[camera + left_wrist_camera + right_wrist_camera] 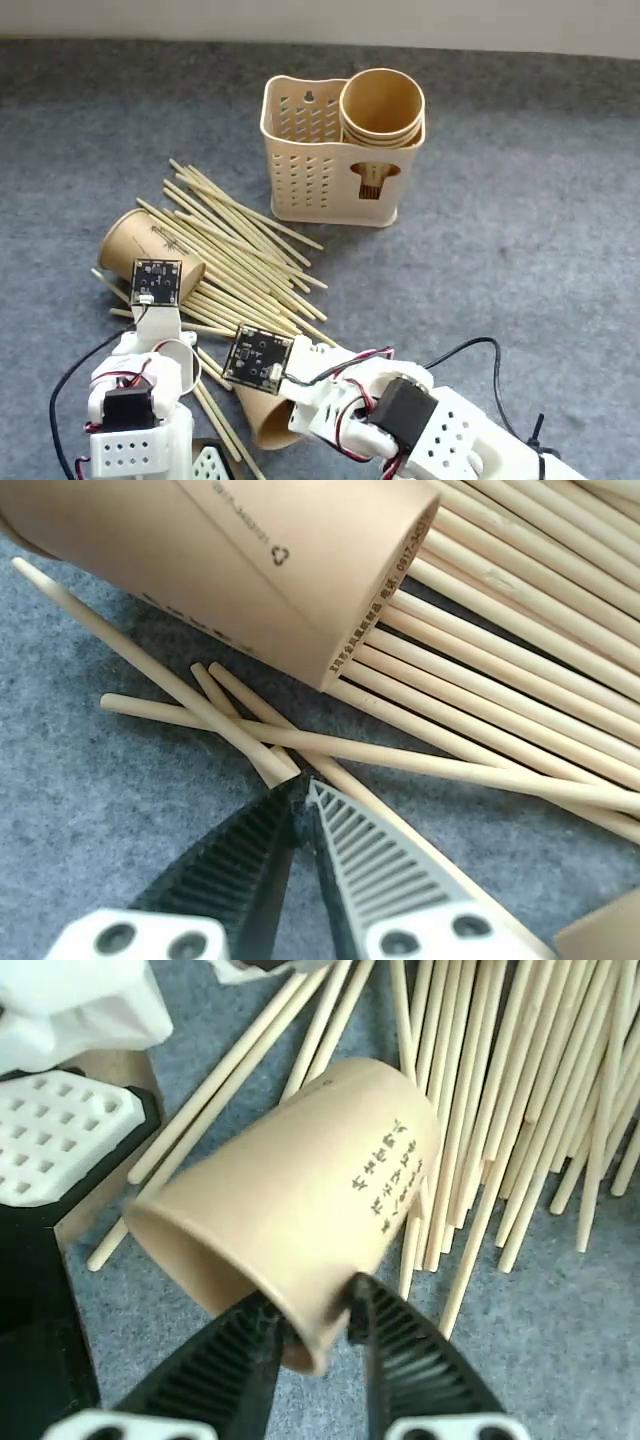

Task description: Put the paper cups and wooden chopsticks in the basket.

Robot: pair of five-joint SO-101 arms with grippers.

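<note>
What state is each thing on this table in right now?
Basket: upright.
Stacked cups: nested upright in the basket.
Tipped cup: lying on its side.
Held cup: on its side, rim clamped.
Chopsticks: lying in a loose pile.
Left gripper: shut.
Right gripper: shut on held cup.

A black cable lies on grey felt.

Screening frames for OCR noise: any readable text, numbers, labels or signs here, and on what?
On the lying paper cup: a recycling sign, plus rows of small characters and digits, cropped and not reliably readable.
On the held paper cup in the right gripper: two rows of characters, blurred and unreadable.
On the basket and the chopsticks: none.
</note>
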